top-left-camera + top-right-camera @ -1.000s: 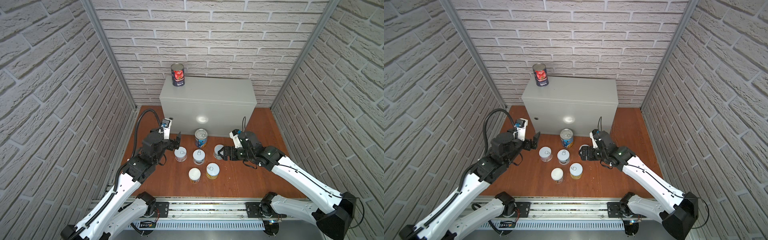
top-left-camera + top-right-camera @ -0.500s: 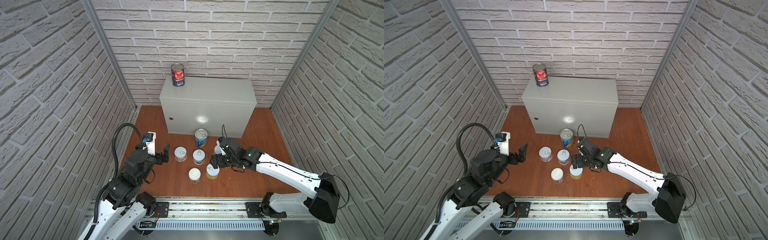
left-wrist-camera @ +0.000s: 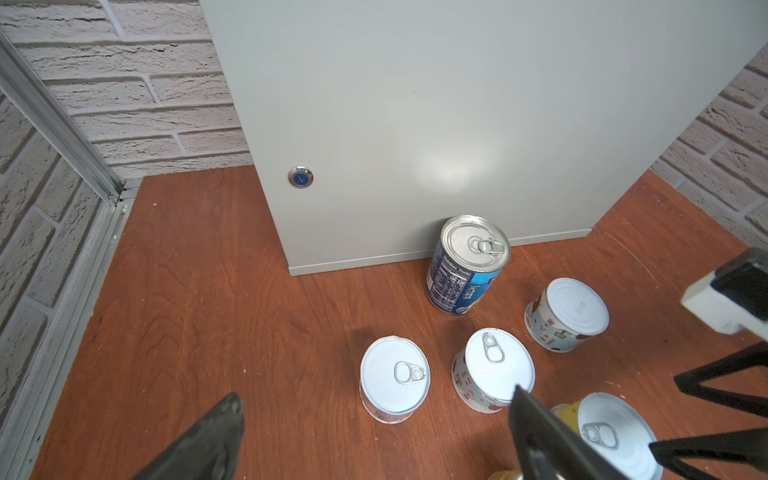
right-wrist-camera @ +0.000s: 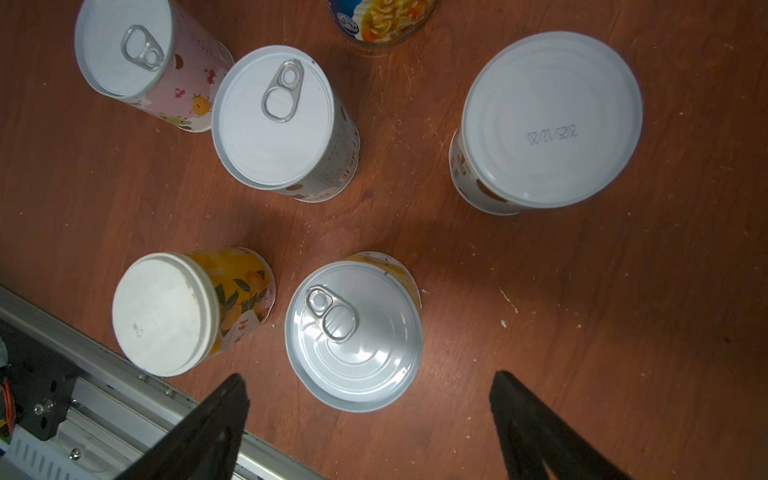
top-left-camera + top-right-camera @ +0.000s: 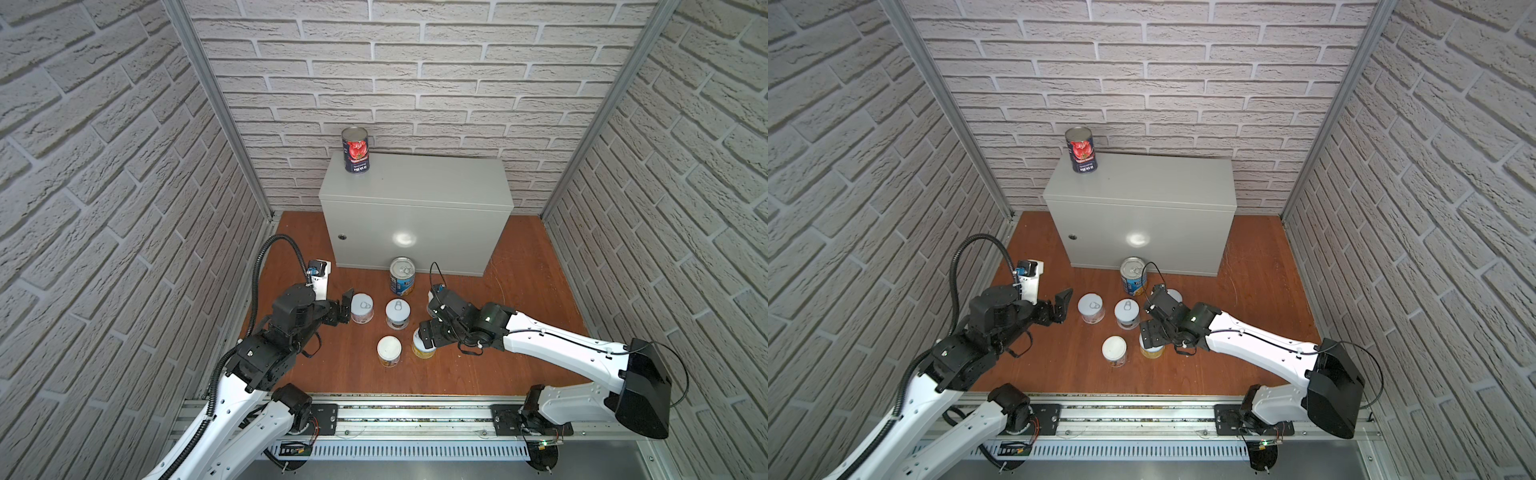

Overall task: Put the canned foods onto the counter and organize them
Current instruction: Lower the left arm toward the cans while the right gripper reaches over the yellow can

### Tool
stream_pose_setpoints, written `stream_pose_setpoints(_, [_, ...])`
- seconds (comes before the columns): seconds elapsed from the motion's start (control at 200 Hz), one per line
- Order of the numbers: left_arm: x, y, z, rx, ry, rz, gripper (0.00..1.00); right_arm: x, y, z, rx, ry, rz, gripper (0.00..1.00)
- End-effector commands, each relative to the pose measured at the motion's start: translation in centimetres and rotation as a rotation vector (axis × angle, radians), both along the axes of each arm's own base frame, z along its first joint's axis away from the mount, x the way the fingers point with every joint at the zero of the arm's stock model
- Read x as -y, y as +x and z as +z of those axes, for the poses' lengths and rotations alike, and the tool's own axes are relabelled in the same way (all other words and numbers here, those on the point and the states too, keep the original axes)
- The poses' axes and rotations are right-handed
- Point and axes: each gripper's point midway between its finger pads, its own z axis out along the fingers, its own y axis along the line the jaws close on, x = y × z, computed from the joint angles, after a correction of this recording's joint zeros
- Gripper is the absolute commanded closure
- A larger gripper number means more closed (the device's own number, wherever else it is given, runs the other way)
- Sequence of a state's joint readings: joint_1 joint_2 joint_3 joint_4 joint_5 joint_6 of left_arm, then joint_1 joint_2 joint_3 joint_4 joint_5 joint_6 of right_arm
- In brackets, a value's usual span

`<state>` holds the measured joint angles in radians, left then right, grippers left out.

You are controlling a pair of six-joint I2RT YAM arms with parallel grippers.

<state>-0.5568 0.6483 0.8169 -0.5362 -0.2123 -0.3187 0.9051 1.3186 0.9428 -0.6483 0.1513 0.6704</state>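
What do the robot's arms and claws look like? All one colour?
No. The left arm and right arm are smooth white shells joined by chunky black joints. A ribbed black hose runs along the left one; thin black wires trail from the right. The left claw and right claw are black, each with two flat tapering fingers.

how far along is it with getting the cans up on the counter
Done: one tin, the tomato can, stands on the counter.
In hand: nothing yet. The right gripper hangs open just over the yellow pull-tab can; the left gripper is open near the pink-labelled can.
Left: six cans on the wooden floor, including the blue soup can.
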Motion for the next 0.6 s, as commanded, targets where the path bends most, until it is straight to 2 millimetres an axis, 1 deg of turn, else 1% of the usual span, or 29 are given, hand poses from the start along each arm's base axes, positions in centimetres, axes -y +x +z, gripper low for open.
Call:
stream_pose_setpoints(0.0, [0.8, 0.6, 0.9, 0.039, -0.034, -0.017, 0.02, 0.0, 0.4, -0.4, 0.034, -0.003, -0.035, 0.08])
stream_pose_setpoints(0.14, [0.7, 0.3, 0.3, 0.016, -0.018, -0.022, 0.02, 0.0, 0.2, -1.3, 0.033, -0.008, -0.031, 0.08])
stream_pose_setpoints(0.22, [0.6, 0.0, 0.2, 0.008, -0.023, -0.024, 0.02, 0.6, 0.3, -1.6, 0.037, -0.050, -0.053, 0.08])
stream_pose_setpoints(0.275, [0.4, -0.3, 0.1, 0.002, -0.028, -0.020, 0.02, 0.7, 0.3, -1.7, 0.039, -0.071, -0.050, 0.08])
stream_pose_setpoints(0.495, [-0.5, -1.5, -0.6, 0.006, -0.069, 0.000, 0.02, -0.5, 0.5, -2.2, 0.047, -0.066, -0.037, 0.08])
stream_pose_setpoints(0.595, [-0.6, -2.0, -0.4, 0.015, -0.091, 0.000, 0.02, -0.6, 0.5, -2.4, 0.072, -0.115, -0.033, 0.09])
